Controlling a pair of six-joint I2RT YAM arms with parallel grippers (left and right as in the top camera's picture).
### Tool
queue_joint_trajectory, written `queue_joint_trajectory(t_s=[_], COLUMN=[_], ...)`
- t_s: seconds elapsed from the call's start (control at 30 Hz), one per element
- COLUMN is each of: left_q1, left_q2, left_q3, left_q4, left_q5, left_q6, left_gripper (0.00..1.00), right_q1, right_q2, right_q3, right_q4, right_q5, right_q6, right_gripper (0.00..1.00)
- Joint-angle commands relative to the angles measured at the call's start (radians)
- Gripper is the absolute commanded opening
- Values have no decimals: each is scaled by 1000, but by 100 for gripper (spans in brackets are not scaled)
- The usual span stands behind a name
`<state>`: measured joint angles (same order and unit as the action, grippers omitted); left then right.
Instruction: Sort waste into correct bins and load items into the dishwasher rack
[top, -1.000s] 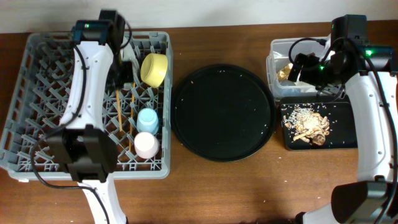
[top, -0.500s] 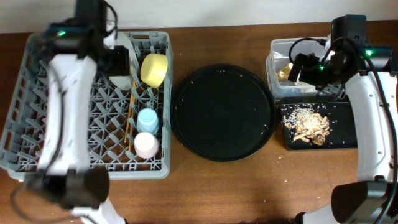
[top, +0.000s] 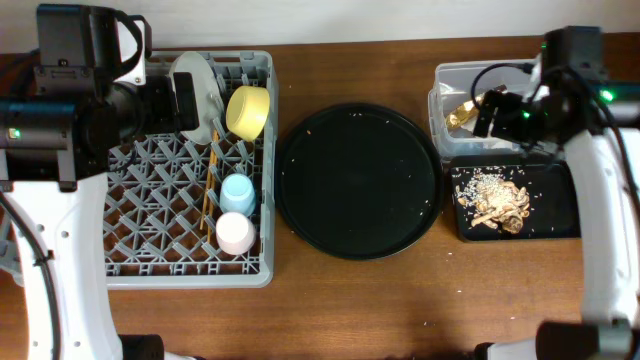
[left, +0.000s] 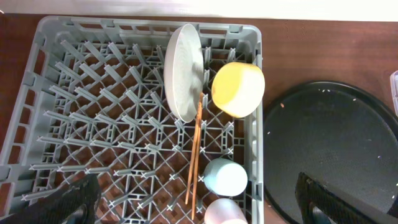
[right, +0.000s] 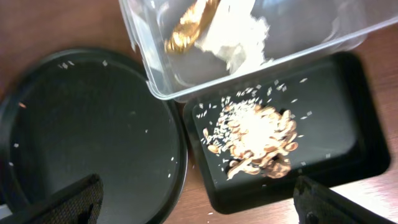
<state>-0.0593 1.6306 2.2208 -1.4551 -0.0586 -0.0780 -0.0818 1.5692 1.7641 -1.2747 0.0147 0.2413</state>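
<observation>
Wooden table (top: 350, 300) | left tool (left: 198, 200) wide apart, empty, above rack (left: 93, 124) | right tool (right: 198, 202) wide apart, empty

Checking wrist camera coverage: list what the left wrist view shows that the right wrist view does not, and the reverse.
Left wrist only: the rack with the plate standing on edge, the yellow bowl beside it, the chopsticks, the blue cup and the pink cup.
Right wrist only: the tub holding paper and a gold wrapper, and the black bin with scraps.
Both: the round tray and the wooden table.
</observation>
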Motion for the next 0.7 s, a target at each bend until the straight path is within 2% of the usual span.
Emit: queue_joint_trajectory(t_s=[0.0, 0.07, 0.1, 0.13, 0.3, 0.47, 0.67], left_q1=[3, 3, 3, 3, 3, 3, 3], left_q2=[3, 3, 3, 3, 3, 3, 3], left_q3=[2, 2, 2, 2, 2, 2, 2], left_q4=[-1, -1, -1, -1, -1, -1, -1], left_q5=[11, 11, 11, 11, 11, 11, 11], left_q6=[5, 5, 5, 5, 5, 5, 5], left_gripper=[100, 100, 100, 100, 100, 100, 100], right_q1=[10, 10, 10, 11, 65, 127, 148], right_q2=[-188, -341, -430, -540, -985, -1258, -1512], right_q3=[-2, -130, -256, -435, -1148, -1472, -1759], right_q4=[3, 146, 279, 457, 1014, 1199, 1372], right_q5=[55, 54, 53, 46, 31, 35, 41], right_q6=[-28, -29, -42, -54, -53, -50, -50], right_gripper=[99, 98, 98, 98, 99, 98, 99])
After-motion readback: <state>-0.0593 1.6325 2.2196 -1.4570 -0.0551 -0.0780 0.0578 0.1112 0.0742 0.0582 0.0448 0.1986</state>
